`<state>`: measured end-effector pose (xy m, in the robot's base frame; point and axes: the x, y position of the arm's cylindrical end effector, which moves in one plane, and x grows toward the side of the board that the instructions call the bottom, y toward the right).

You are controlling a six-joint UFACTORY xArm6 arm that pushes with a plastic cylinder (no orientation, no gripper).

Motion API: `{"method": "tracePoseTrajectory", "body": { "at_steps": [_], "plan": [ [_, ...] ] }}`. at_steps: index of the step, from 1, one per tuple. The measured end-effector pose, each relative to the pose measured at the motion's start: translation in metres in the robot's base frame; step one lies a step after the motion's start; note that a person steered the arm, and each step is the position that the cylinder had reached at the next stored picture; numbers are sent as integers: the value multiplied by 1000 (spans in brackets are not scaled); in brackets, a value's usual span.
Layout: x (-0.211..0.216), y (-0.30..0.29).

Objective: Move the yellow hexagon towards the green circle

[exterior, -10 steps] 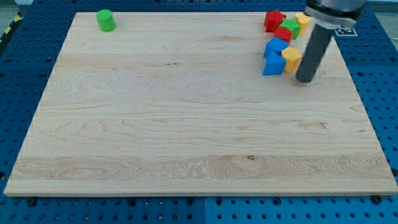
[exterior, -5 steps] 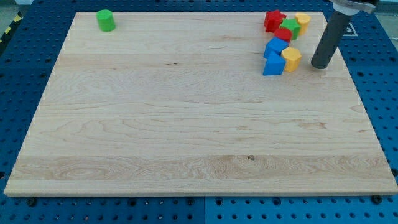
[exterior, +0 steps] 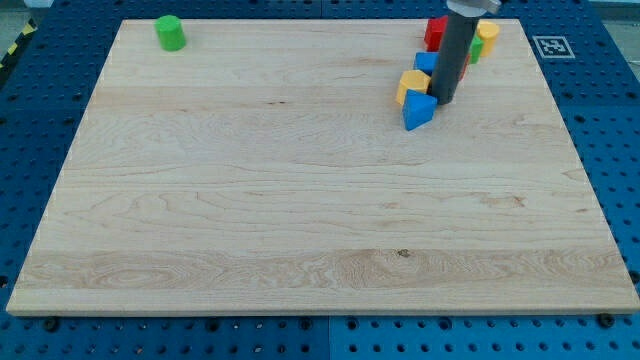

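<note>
The yellow hexagon lies on the wooden board near the view's top right. My tip stands just right of it, touching or nearly touching a blue triangular block below the hexagon. The rod hides part of a second blue block. The green circle stands far off at the view's top left corner of the board.
A cluster sits behind the rod at the top right: a red block, a green block and another yellow block, partly hidden. The board's right edge borders blue pegboard with a fiducial tag.
My tip swung from the right of the cluster leftward through it. The yellow hexagon and the blue triangular block have been pushed left, away from the cluster.
</note>
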<state>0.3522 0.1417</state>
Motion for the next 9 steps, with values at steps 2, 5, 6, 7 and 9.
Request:
{"method": "tracePoseTrajectory", "body": {
  "at_steps": [2,5,6,7,9],
  "plan": [
    [-8,-40],
    [-10,-117],
    [-26,-132],
    [-50,-132],
    [-80,-144]
  ]
}}
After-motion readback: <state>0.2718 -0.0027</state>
